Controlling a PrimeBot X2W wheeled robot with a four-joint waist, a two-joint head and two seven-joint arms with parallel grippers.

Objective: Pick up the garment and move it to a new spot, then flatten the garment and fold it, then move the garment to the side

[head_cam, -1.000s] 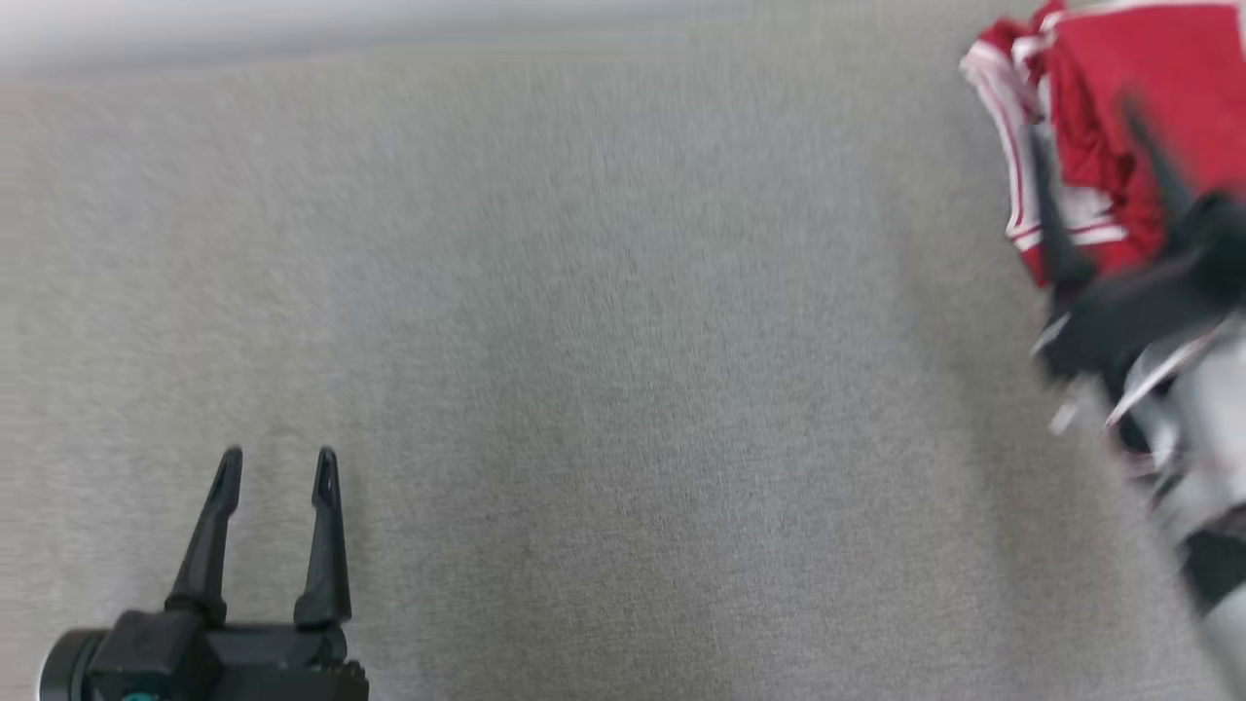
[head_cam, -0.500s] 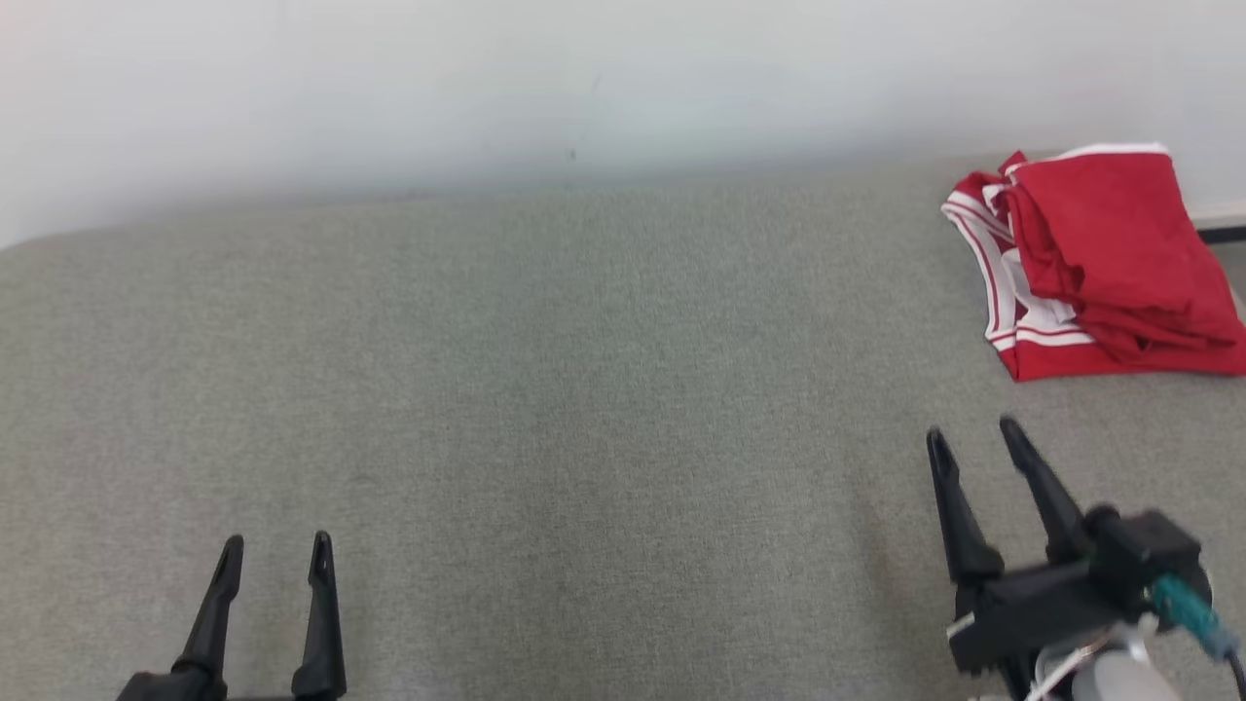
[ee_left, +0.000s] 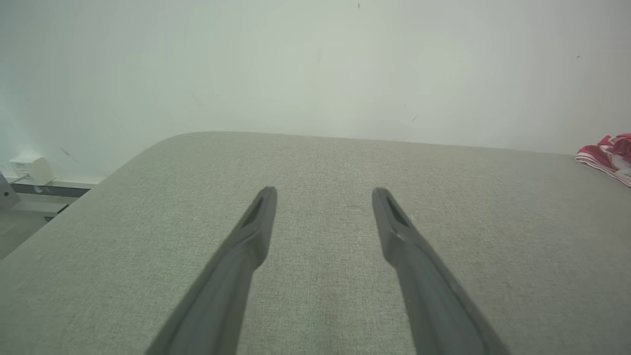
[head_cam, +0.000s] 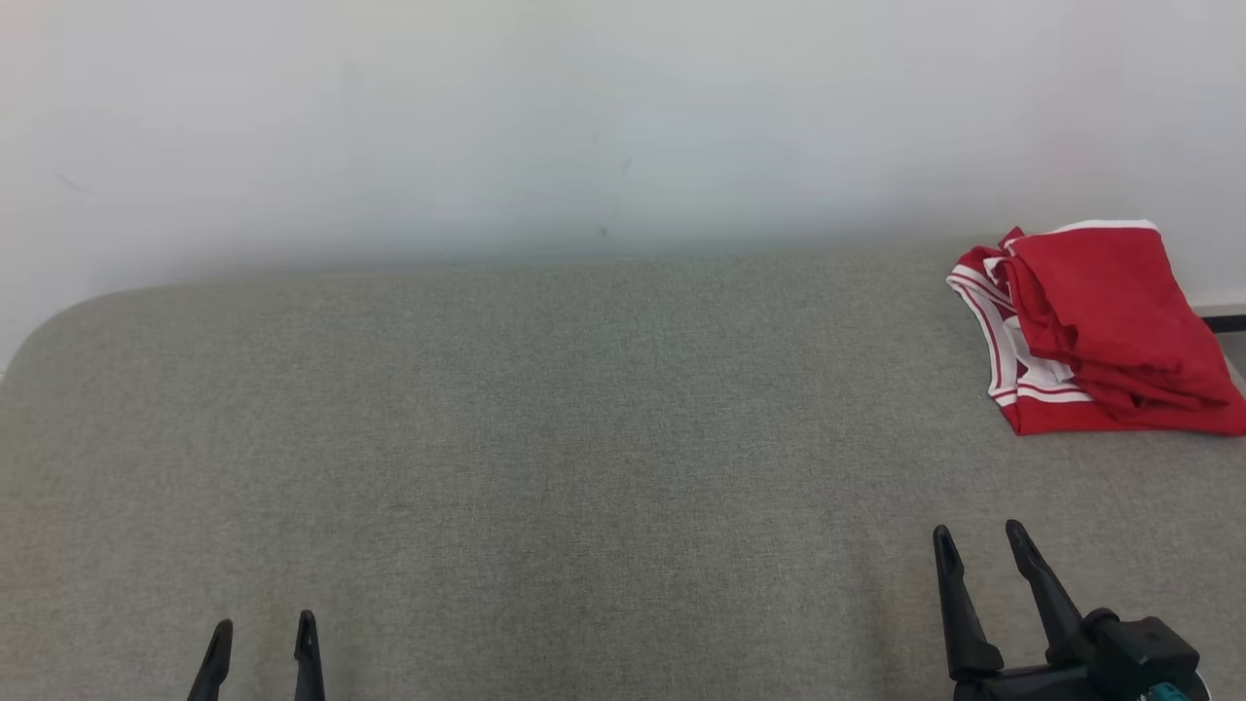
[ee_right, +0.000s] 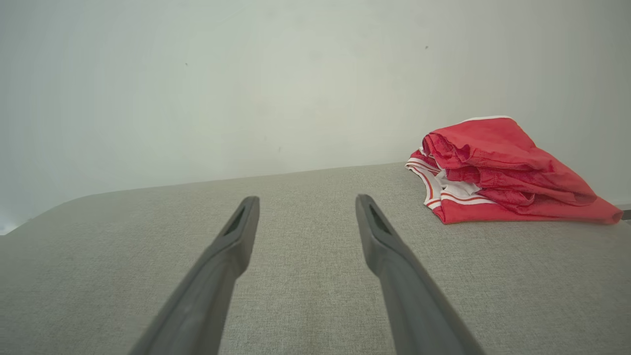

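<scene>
A red garment [head_cam: 1100, 331] with white striped trim is seen lying in a folded, somewhat rumpled heap at the far right corner of the grey fabric-covered surface [head_cam: 584, 438], close to the far edge, where a pale wall [head_cam: 584, 117] rises behind it. The banded white and red hem is turned towards the left edge of the surface, and the plain red layers are piled over it.

The left pincer [head_cam: 263, 638] is found near the front left corner of the surface, its two dark fingertips rising from the bottom of the head view. Its fingers are held apart and nothing is gripped between them. In the left wrist view bare grey cloth is seen in the gap, and a sliver of the garment is caught at the far right.

The right pincer [head_cam: 978, 545] is placed by the front edge towards the right, well apart from the garment and on its near side. Its fingers are likewise spread, with nothing held. In the right wrist view the garment is seen beyond and to the right of the fingers, resting on the surface and touched by neither pincer. The fingertips of both pincers are held above the cloth, not in contact with it. A small white box [ee_left: 29, 168] is seen by the wall past the rounded far left corner.
</scene>
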